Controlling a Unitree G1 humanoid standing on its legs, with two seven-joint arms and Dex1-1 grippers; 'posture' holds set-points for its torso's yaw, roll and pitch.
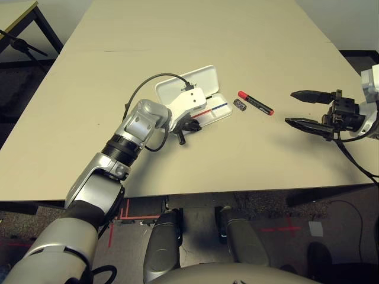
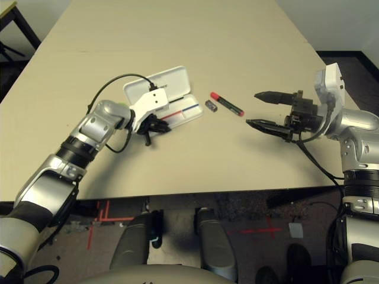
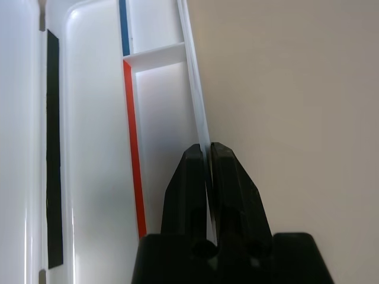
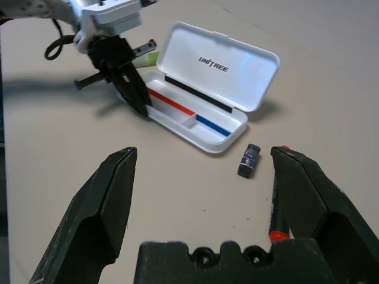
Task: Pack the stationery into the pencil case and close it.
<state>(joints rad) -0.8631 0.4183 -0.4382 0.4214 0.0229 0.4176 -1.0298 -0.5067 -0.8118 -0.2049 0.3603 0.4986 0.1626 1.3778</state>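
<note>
The pencil case (image 4: 204,100) lies open near the middle of the bench (image 1: 195,35), lid tilted back, its tray apparently empty, with the small dark block (image 4: 249,160) just off its corner and the red marker (image 1: 255,102) beside that, toward three o'clock. A lime-green highlighter (image 4: 147,58) peeks out behind the left arm. The left tool (image 3: 208,171) is clenched on the tray's thin front wall, steadying the case. The right tool (image 1: 308,109) hangs released, fingers spread wide, holding nothing, well apart at three o'clock. I'd say it should come in toward nine o'clock, straddle the marker across its barrel and close gently.
</note>
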